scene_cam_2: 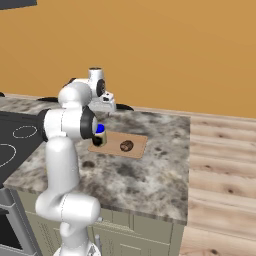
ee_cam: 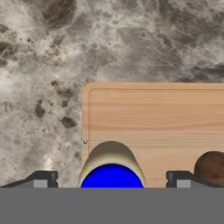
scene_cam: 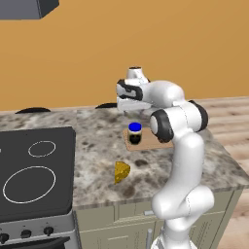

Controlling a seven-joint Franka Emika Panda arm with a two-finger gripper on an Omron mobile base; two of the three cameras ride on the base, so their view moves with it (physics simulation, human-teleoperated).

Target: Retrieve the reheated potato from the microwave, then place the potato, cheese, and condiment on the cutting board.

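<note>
Hand view looks straight down on the condiment, a jar with a bright blue lid and pale shoulder, standing upright at one end of the cutting board. The gripper hangs above it, its two dark fingertips spread wide on either side of the lid and clear of it, so the jar is released. The potato lies on the same board, near the jar but apart from it.

Right base view shows the white arm folded high, elbow bent, the hand pointing down over the board's stove-side end. The cheese lies on the bare counter, off the board, toward the front edge and between the board and the black stovetop. An orange wall rises behind the counter; a wooden floor lies beyond its far end.
</note>
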